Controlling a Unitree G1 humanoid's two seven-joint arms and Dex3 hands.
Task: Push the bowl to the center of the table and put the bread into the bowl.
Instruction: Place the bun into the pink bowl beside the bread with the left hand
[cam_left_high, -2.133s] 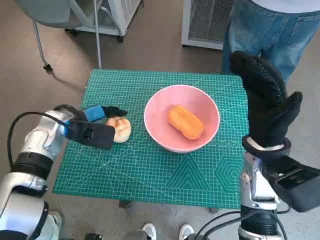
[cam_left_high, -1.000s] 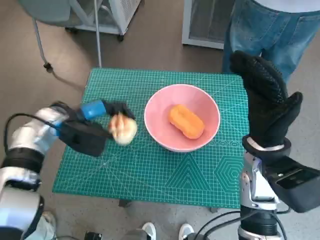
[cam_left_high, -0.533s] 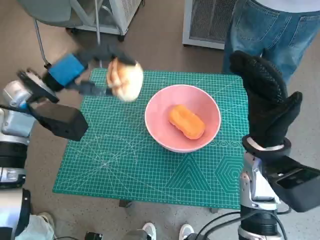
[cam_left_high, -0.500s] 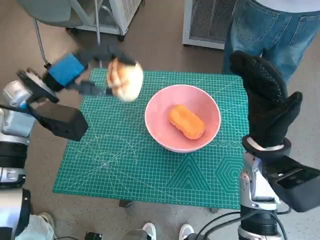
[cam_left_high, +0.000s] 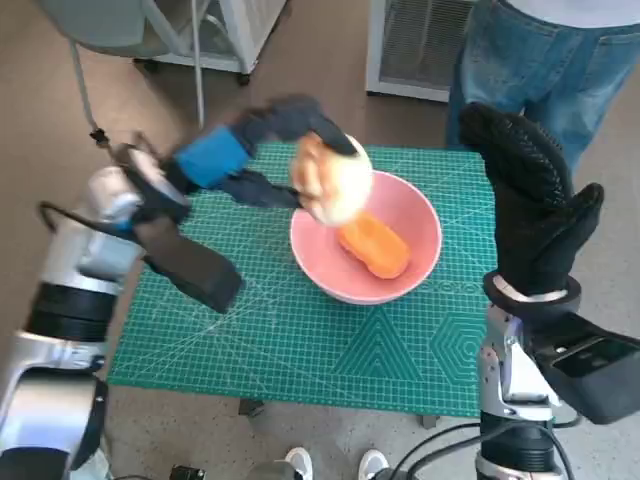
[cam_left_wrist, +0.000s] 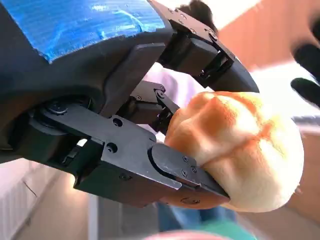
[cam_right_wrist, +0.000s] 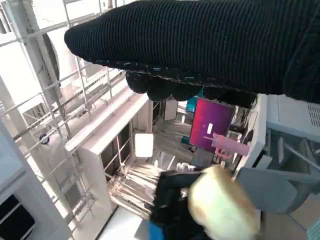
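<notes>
Left hand (cam_left_high: 262, 150) raised above the surface (cam_left_high: 250, 340), grasping the bread (cam_left_high: 333, 184). Bread pinched between black fingers (cam_left_wrist: 175, 170), protruding beyond the fingertips toward the bowl (cam_left_high: 400, 285). Bread position: in the air over the bowl's left rim, not touching the bowl. In the left wrist view, bread (cam_left_wrist: 240, 145) clamped from two sides, pale crust with orange-brown patches facing outward.

Bowl: pink, resting on the green cutting mat near the middle of the surface, slightly toward its far right part. Inside the bowl: an orange bread roll (cam_left_high: 372, 245), lying on the bowl floor, below and right of the held bread.

Right hand (cam_left_high: 535, 205) held upright to the right of the bowl, well apart from it, gloved fingers extended and together, grasping nothing. A person's jeans-clad legs (cam_left_high: 540, 60) beyond the bowl.
</notes>
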